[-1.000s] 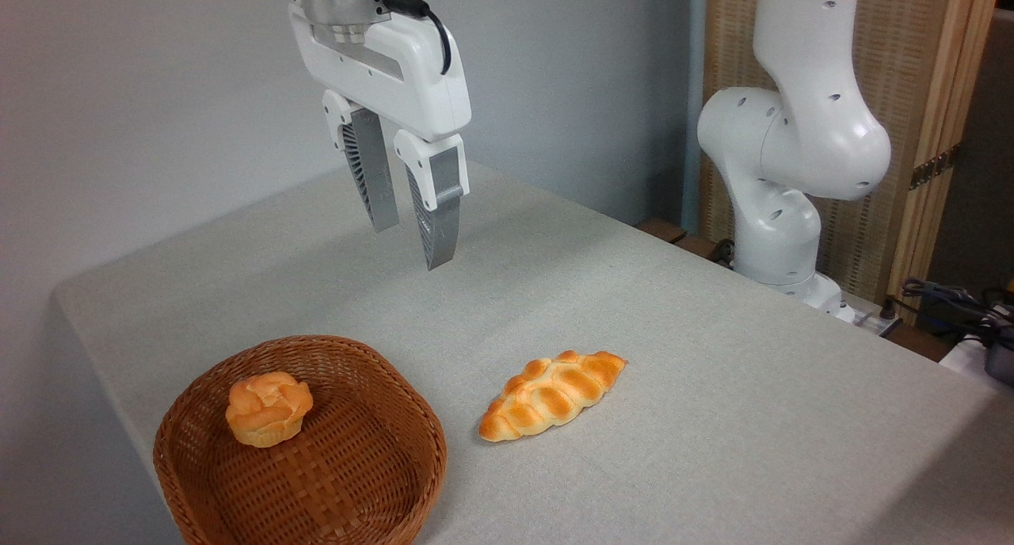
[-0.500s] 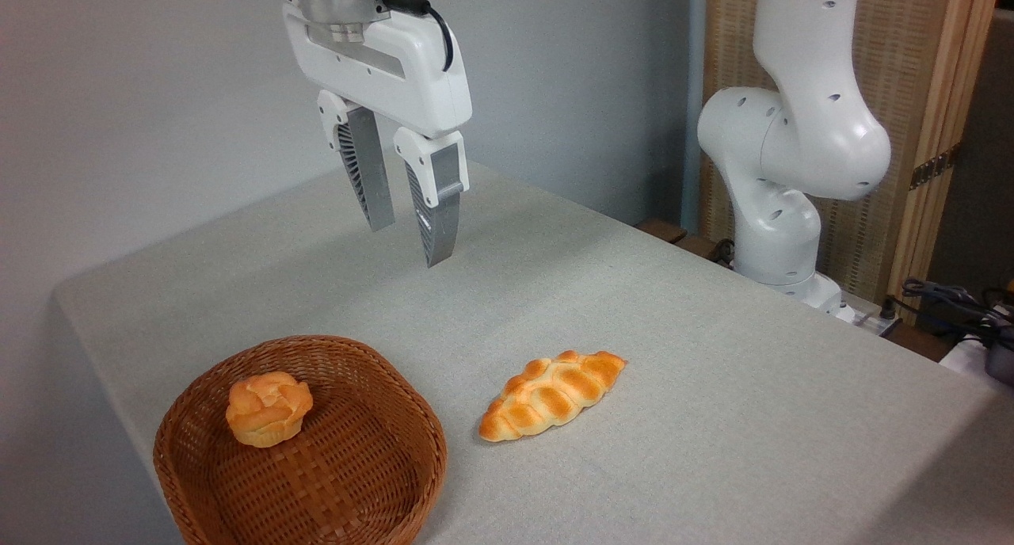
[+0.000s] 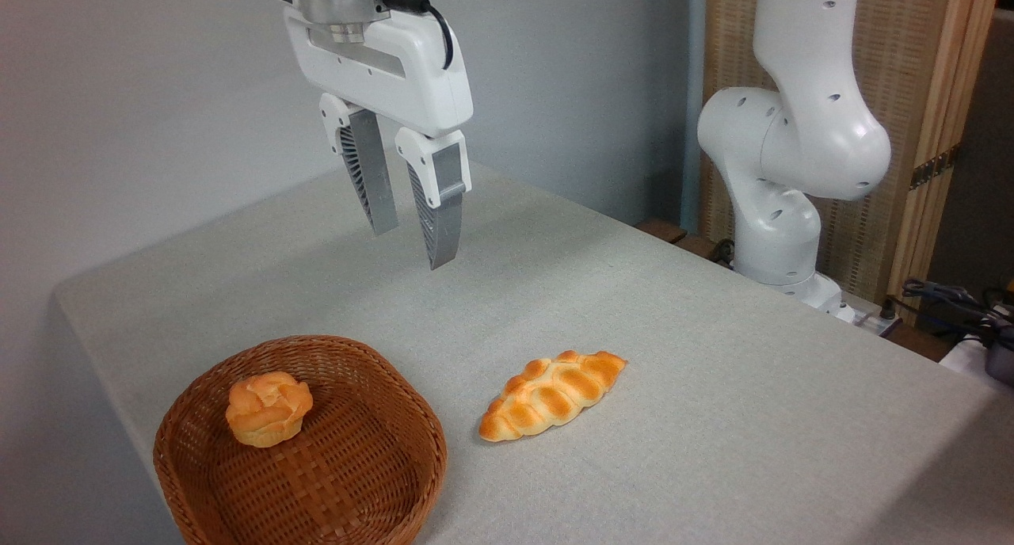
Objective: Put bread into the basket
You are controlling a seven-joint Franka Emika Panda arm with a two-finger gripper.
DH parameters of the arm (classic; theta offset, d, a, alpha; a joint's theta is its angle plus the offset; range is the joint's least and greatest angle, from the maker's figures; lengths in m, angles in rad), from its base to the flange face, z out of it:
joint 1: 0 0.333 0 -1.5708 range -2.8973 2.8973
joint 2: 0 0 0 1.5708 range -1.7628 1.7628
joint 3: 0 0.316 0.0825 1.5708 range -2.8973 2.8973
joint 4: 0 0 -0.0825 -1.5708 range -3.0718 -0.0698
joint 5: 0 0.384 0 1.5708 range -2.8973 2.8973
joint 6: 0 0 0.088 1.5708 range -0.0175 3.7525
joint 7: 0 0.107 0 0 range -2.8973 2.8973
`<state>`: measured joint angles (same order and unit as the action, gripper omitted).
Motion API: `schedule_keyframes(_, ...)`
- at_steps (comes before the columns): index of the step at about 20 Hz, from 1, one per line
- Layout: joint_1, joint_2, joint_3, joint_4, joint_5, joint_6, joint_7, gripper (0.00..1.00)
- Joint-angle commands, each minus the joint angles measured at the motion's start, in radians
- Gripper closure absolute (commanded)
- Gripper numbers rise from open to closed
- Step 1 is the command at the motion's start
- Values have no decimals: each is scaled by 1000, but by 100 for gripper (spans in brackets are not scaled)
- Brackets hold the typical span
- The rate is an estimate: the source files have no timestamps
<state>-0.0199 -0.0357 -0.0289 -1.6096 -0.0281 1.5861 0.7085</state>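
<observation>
Gripper (image 3: pixel 413 248) fully open, empty, above table (image 3: pixel 673 355).

The arm's white base column (image 3: pixel 780 236) stands at the right, rising into a bulky rounded joint (image 3: pixel 800 145) and then a straight link that runs up out of the top edge. The wrist re-enters at the upper left as a metal-coloured flange with a black cable looping off its side. Below it sits the white hand body, tilted slightly, and the pincer (image 3: pixel 413 248) points down — high in the air, touching nothing. Its two grey ribbed fingers (image 3: pixel 372 188) hang with a wide gap between them, tips apart and empty; the nearer finger reaches lower in the view.
</observation>
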Motion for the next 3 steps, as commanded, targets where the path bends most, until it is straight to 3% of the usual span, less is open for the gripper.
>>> schedule_keyframes(1,-6,-1,3,-1,16,9,-18,0)
schedule_keyframes(3,-5,-1,4,0,14,9,-12,0)
